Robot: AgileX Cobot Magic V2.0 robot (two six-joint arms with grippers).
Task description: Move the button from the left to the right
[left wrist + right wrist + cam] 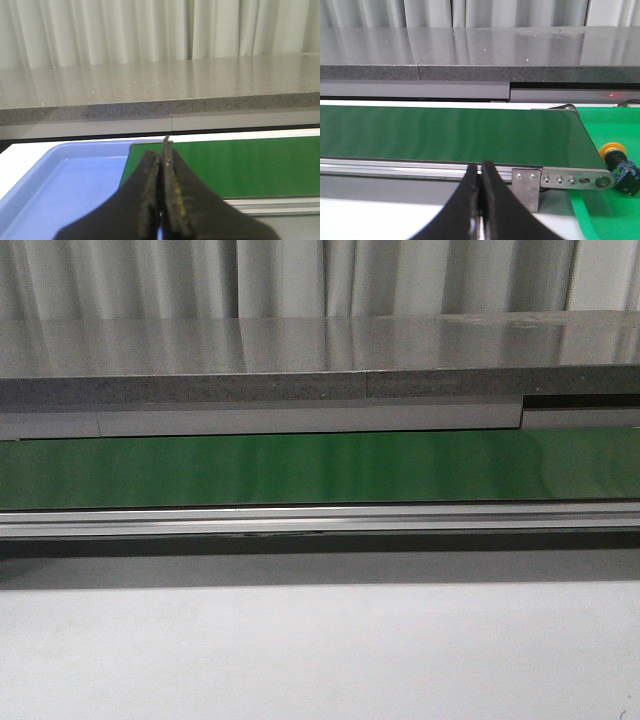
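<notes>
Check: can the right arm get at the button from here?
Probably yes. The button lies in the open past the belt end, nothing over it. The right gripper is shut and would need opening.

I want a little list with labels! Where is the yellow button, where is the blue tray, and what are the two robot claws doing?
button: lying on a green surface just past the belt's end, seen only in the right wrist view
green belt: nothing on it
blue tray: by the belt's other end, nothing seen in it
left gripper: shut, holding nothing
right gripper: shut, holding nothing, in front of the belt
</notes>
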